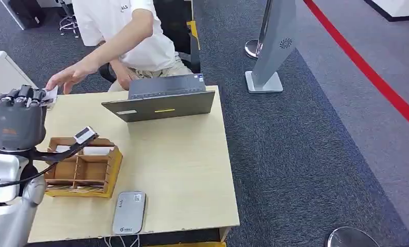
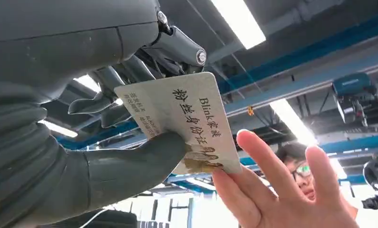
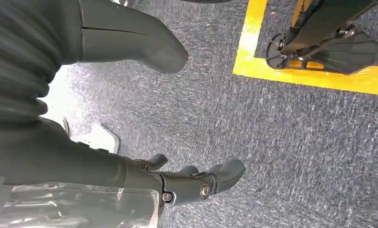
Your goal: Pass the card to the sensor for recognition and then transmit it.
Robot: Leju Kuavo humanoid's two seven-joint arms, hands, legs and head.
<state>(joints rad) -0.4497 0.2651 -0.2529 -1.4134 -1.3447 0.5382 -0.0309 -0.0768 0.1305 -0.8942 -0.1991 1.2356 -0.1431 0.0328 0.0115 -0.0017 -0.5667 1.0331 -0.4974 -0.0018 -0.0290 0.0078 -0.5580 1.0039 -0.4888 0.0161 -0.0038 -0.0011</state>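
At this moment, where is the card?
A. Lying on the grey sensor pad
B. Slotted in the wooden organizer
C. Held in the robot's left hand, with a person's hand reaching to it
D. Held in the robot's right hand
C: the left hand pinches the card between thumb and fingers, and a person's hand touches its edge.

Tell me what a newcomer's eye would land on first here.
First, the handover at the table's far left corner: the left hand holds a card up while a person's hand reaches for it. Next, the laptop at the table's far edge, the divided wooden box near the left side, and the grey sensor at the near edge.
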